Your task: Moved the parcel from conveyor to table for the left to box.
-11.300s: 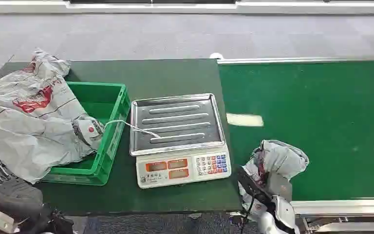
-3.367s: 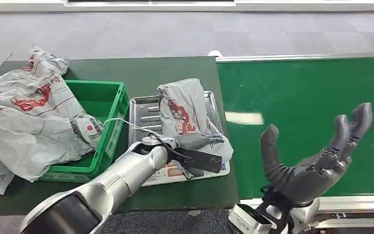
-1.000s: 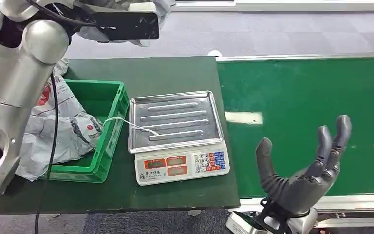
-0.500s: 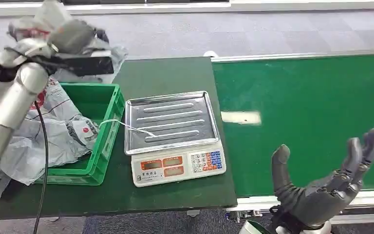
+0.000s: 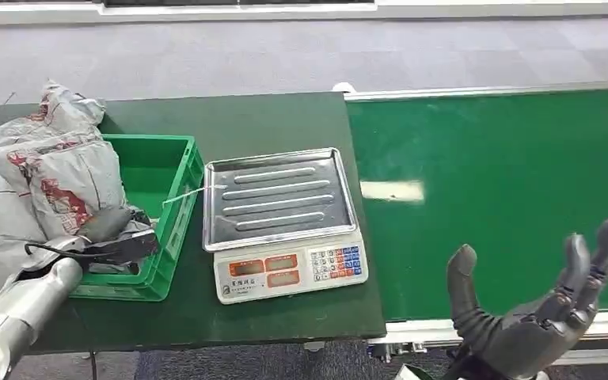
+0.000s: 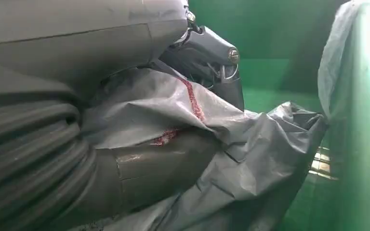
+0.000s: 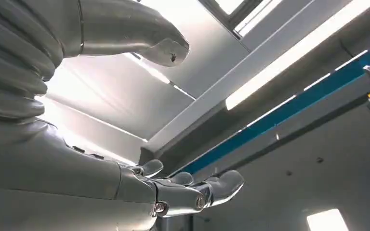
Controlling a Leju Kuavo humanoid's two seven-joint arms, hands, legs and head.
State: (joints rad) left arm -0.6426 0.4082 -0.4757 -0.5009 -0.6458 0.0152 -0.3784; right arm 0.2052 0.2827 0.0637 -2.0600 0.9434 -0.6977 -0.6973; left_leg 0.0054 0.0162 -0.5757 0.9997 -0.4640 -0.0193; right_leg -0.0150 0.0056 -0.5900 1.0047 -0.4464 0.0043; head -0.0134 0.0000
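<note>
we see the parcel (image 5: 71, 186) lying in the green box (image 5: 176, 190), left of the scale (image 5: 285, 222) on the counter (image 5: 269, 119). our left hand (image 5: 119, 235) rests on the parcel, its fingers closed on the wrap. our right hand (image 5: 538, 309) hovers right of the scale, fingers spread, holding nothing.

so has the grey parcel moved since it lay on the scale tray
Yes. The grey plastic parcel went from the steel scale tray leftward into the green plastic crate, left hand holding it.
</note>
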